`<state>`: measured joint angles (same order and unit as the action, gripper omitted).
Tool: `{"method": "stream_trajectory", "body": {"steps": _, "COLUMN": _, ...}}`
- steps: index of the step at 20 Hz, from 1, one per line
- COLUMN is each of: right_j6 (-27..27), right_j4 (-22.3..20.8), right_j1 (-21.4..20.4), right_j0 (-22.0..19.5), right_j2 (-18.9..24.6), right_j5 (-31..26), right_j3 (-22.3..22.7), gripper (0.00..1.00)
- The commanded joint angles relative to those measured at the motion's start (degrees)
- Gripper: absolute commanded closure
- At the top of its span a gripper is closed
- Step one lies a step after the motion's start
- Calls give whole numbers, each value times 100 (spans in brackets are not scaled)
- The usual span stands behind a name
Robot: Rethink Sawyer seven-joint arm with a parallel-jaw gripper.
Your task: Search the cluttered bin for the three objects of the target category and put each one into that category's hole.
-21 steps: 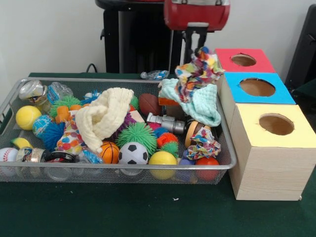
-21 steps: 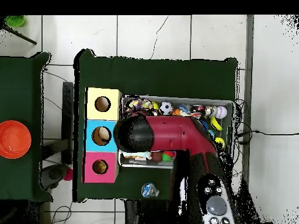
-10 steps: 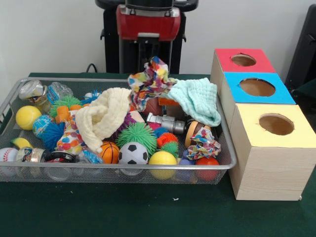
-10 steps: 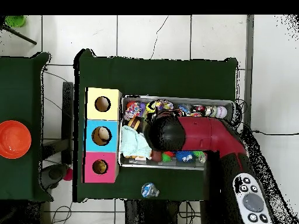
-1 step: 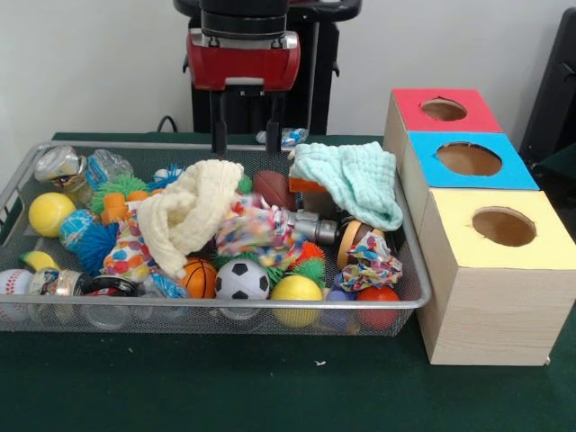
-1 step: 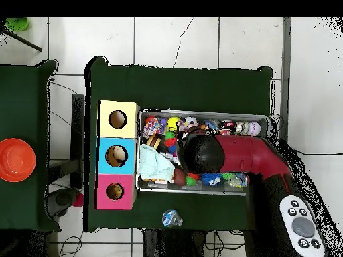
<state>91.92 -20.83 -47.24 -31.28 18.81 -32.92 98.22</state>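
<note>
From the front, my end effector (image 5: 244, 121) is hanging released and empty above the bin (image 5: 409, 297); the multicoloured cloth (image 5: 259, 230) is lying among the toys (overhead, my arm (image 6: 231, 155) is hiding both).

Multicoloured cloth (image 5: 259, 231) (crumpled) lies atop bin (image 5: 225, 315) toys.

The bin (image 5: 409, 270) is packed full — cloths on top (cream (image 5: 193, 211), mint (image 5: 360, 180)) — but the three box holes (image 5: 469, 158) stand open.
</note>
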Motion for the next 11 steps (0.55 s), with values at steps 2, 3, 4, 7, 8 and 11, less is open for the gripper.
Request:
{"method": "stream_trajectory", "body": {"steps": 2, "right_j6": -402, "right_j4": -342, "right_j1": 142, "right_j0": 41, "right_j2": 481, "right_j5": 142, "right_j3": 228, "gripper": 0}}
{"method": "stream_trajectory", "body": {"steps": 3, "right_j6": -454, "right_j4": -358, "right_j1": 119, "right_j0": 31, "right_j2": 488, "right_j5": 78, "right_j3": 220, "gripper": 0}}
{"method": "stream_trajectory", "body": {"steps": 4, "right_j6": -546, "right_j4": -396, "right_j1": 100, "right_j0": 23, "right_j2": 509, "right_j5": 9, "right_j3": 194, "gripper": 0}}
{"method": "stream_trajectory", "body": {"steps": 7, "right_j6": -526, "right_j4": -303, "right_j1": 41, "right_j0": -95, "right_j2": 625, "right_j5": 55, "right_j3": 331, "gripper": 0}}
{"method": "stream_trajectory", "body": {"steps": 8, "right_j6": -476, "right_j4": -274, "right_j1": 22, "right_j0": -119, "right_j2": 637, "right_j5": 85, "right_j3": 372, "gripper": 0}}
{"method": "stream_trajectory", "body": {"steps": 11, "right_j6": -466, "right_j4": -268, "right_j1": -57, "right_j0": -218, "right_j2": 776, "right_j5": 309, "right_j3": 483, "gripper": 0}}
